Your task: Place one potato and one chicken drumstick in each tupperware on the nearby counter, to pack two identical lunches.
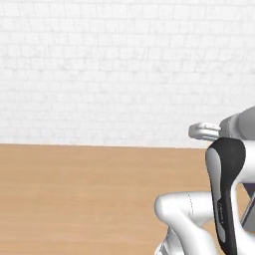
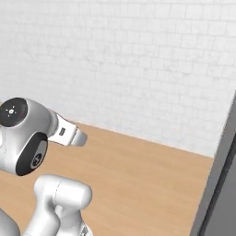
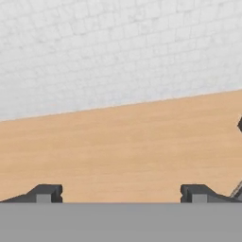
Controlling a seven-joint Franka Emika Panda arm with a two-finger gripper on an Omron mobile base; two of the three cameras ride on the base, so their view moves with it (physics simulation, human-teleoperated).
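The light-brown wooden floor (image 1: 74, 199) runs bare in front of me, and I also see the floor (image 2: 138, 175) from the right side. In the hand view my gripper (image 3: 121, 194) is open, its two dark fingertips (image 3: 46, 194) set wide apart with nothing between them, looking over the floor (image 3: 123, 146) toward the wall. The potato, the chicken drumstick and the tupperware are out of view. My white arm (image 1: 224, 189) bends up at the lower right of the left base view.
A white brick wall (image 1: 99, 69) stands behind the floor. A tall dark grey panel (image 2: 221, 193) stands at the right edge of the right base view. A small dark shape (image 3: 240, 125) pokes in at the hand view's right edge.
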